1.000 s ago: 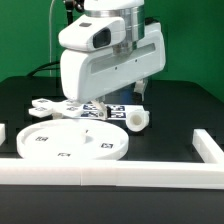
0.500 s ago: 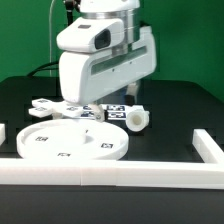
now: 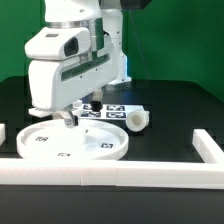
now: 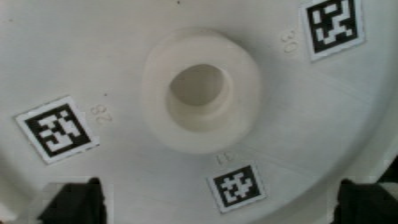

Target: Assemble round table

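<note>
White disc (image 3: 75,143): flat on the black counter (image 3: 180,108), hub up.
Jaws: spread wide, right over the disc.
Leg (image 3: 137,120): lying just beside it.

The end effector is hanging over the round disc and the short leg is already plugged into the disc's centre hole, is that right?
No. The end effector does hang over the round disc, but the wrist view shows the centre hole empty; the short leg lies on the table beside the disc, toward the exterior view's right.
</note>
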Robot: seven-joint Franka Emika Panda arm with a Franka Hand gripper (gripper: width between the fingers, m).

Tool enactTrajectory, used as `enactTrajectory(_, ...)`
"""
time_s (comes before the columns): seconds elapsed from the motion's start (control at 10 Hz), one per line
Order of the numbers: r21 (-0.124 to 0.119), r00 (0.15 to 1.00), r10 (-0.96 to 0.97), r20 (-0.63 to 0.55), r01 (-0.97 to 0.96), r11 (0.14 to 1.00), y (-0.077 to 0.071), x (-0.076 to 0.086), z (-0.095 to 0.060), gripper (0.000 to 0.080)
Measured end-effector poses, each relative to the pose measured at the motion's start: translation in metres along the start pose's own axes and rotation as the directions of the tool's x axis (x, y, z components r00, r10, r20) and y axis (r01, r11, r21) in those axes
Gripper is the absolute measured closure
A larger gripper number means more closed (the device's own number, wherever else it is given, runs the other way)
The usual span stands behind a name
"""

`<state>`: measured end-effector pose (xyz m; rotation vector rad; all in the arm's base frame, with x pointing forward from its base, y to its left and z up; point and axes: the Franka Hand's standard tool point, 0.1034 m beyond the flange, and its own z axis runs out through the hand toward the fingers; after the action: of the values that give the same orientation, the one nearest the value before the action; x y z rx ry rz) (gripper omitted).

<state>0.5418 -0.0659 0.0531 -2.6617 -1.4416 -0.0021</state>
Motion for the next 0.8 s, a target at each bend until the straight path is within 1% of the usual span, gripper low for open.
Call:
enactTrajectory(0.1, -0.008, 0.999, -0.048, -0.002, 0.048, 0.999, 0.002, -0.002, 0.002, 0.0150)
enactTrajectory(0.2, -0.021, 0.995, -0.104, -0.005, 0.104, 0.994, 0.005, -0.008, 0.008, 0.0150)
enactTrajectory(0.4, -0.019, 0.992, -0.126, -0.004, 0.125, 0.992, 0.007, -0.018, 0.018, 0.0150)
enactTrajectory(0.5, -0.016, 0.991, -0.130, -0.004, 0.130, 0.991, 0.007, -0.022, 0.023, 0.0150)
enactTrajectory(0.6, -0.019, 0.991, -0.130, -0.005, 0.130, 0.991, 0.008, -0.023, 0.026, 0.0150)
enactTrajectory(0.8, -0.003, 0.992, -0.124, -0.002, 0.124, 0.992, 0.005, -0.027, 0.036, 0.0150)
